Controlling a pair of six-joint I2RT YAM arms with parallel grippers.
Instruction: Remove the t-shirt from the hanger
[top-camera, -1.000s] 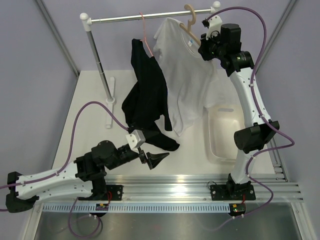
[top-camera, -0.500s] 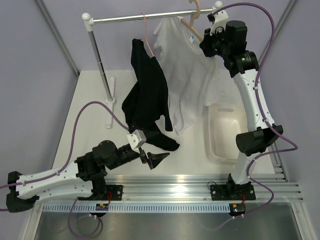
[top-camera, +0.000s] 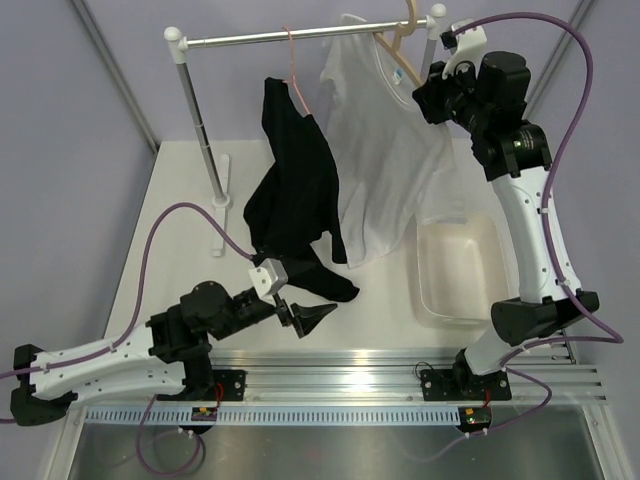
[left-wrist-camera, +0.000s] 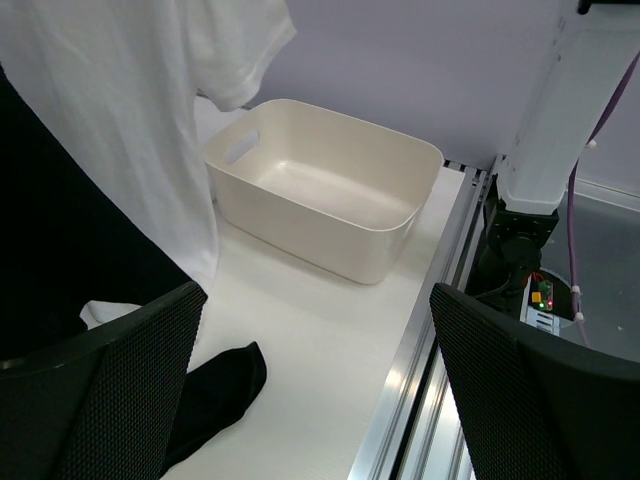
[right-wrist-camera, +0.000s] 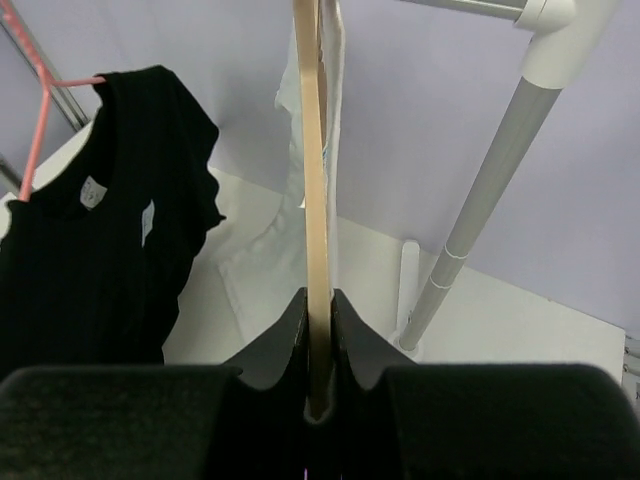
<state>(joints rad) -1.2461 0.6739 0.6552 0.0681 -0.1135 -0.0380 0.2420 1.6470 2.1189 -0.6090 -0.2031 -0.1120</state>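
Observation:
The white t-shirt (top-camera: 380, 150) hangs from the tan wooden hanger (top-camera: 397, 52) near the right end of the rail (top-camera: 280, 38). My right gripper (top-camera: 428, 88) is shut on the hanger's right shoulder. In the right wrist view the hanger (right-wrist-camera: 315, 180) runs edge-on up from between the closed right gripper (right-wrist-camera: 318, 300), with the t-shirt (right-wrist-camera: 270, 250) behind it. The hook reaches the top edge of the overhead view, and whether it rests on the rail is unclear. My left gripper (top-camera: 310, 318) is held open well above the table, holding nothing. From the left wrist, the t-shirt's hem and sleeve (left-wrist-camera: 120, 120) are at upper left.
A black garment (top-camera: 295, 190) hangs on a thin pink hanger (top-camera: 290, 55) left of the t-shirt, its sleeve (left-wrist-camera: 215, 385) trailing on the table by the left gripper. A cream bin (top-camera: 460, 270) sits under the t-shirt's right side. The rack's right post (right-wrist-camera: 480, 200) stands close to the right gripper.
The right arm has risen and swung right with the hanger, carrying the t-shirt up and toward the rail's right end. The left arm has not moved.

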